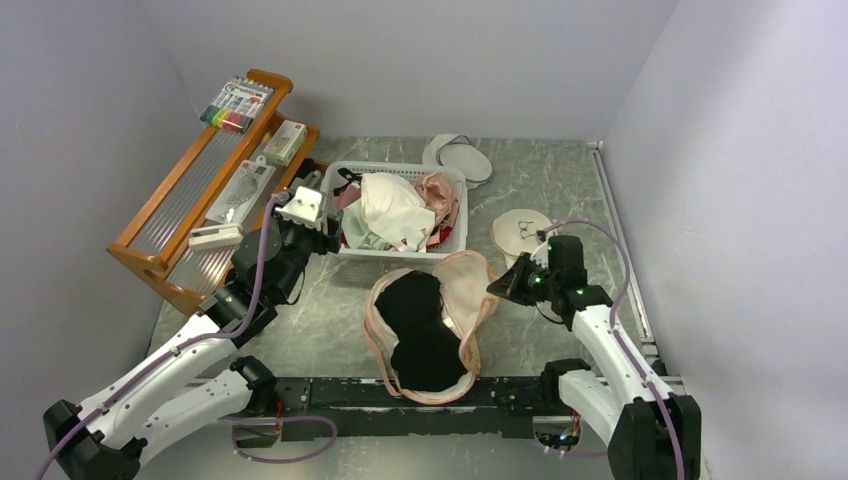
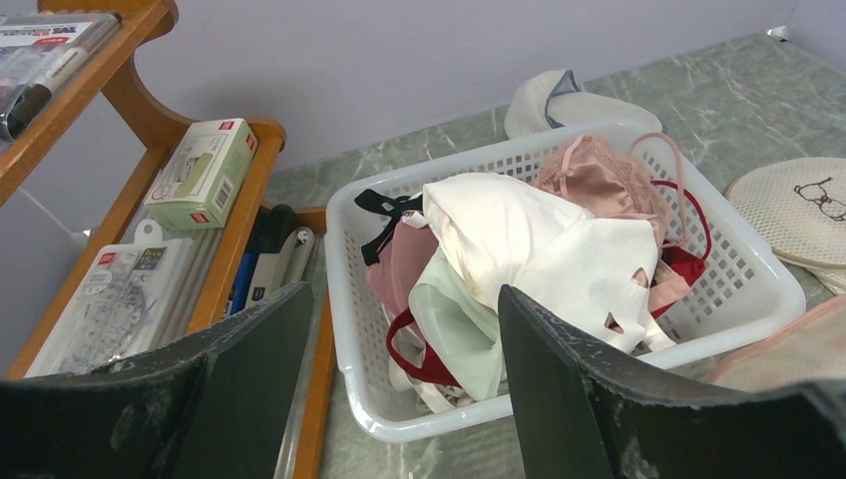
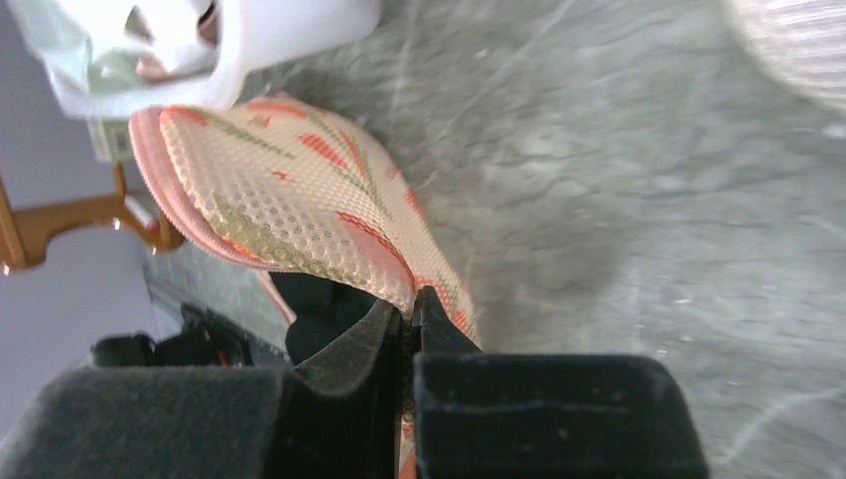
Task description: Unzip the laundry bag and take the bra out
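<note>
Peach-pink flowered laundry bag (image 1: 468, 290) was seen lying open like a clamshell on the grey marbled table (image 1: 570, 185), near the front edge and between the two arms. The black bra (image 1: 420, 330) was laid inside it on the pale lining, with most of the dark fabric exposed. The bag's upper flap was lifted at its right edge, where it was pinched between the closed fingers of the right gripper (image 3: 409, 307). The flower print and pink trim were shown close up in the right wrist view.

Just behind the bag, a white plastic basket (image 1: 392, 167) was heaped with white, pink and red garments (image 1: 390, 210). The left gripper (image 2: 404, 394) was held at the basket's left side, its fingers spread wide with nothing between them. Two white round pouches (image 1: 520, 232) were placed on the table, one to the right of the basket and the other (image 1: 458, 155) behind it. A wooden rack (image 1: 150, 255) holding small packages (image 1: 285, 142) was set along the left wall.
</note>
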Robot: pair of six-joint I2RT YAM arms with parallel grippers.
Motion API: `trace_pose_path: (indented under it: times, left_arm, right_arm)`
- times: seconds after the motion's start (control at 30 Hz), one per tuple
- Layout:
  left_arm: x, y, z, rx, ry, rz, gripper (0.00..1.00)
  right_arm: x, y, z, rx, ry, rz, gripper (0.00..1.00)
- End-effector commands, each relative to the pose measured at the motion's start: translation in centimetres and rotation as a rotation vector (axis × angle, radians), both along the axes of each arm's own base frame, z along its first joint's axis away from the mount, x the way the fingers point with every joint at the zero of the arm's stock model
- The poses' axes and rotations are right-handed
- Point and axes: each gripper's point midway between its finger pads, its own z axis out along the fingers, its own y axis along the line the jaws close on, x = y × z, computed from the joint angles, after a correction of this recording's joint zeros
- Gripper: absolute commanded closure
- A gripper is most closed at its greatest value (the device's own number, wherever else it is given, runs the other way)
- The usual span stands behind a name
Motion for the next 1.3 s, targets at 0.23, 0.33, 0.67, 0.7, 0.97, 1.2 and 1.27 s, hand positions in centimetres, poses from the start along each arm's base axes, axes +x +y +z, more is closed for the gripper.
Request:
trace_pose_path:
  times: [0.23, 0.33, 0.67, 0.7, 0.97, 1.2, 1.27]
  left_arm:
    - [-0.1, -0.3, 2.1, -0.043, -0.03, -0.023, 0.21]
    - [-0.1, -0.3, 2.1, -0.043, -0.03, -0.025, 0.21]
    - [-0.2, -0.5, 2.3, -0.047, -0.031, -0.038, 0.21]
    - [-0.2, -0.5, 2.3, -0.048, -0.031, -0.04, 0.21]
    - [-0.1, -0.8, 2.0, -0.048, -0.021, -0.044, 0.2]
    - [0.3, -1.0, 1.1, -0.026, 0.004, -0.038, 0.21]
    - [0.5, -0.9, 0.9, -0.016, 0.01, -0.026, 0.21]
  right_arm:
    - [2.9, -7.8, -2.2, -0.119, 0.033, -0.324, 0.96]
    - [4.2, -9.0, 0.1, -0.12, -0.065, -0.392, 0.8]
    - [4.5, -8.7, 10.5, -0.148, -0.385, -0.297, 0.0]
    - [4.0, -6.6, 11.3, -0.062, -0.411, -0.189, 0.0]
    - [-1.3, 1.4, 7.2, 0.33, -0.241, 0.247, 0.06]
    - [-0.5, 4.7, 4.4, 0.406, -0.221, 0.248, 0.23]
    - [0.3, 4.7, 2.2, 0.397, -0.186, 0.23, 0.29]
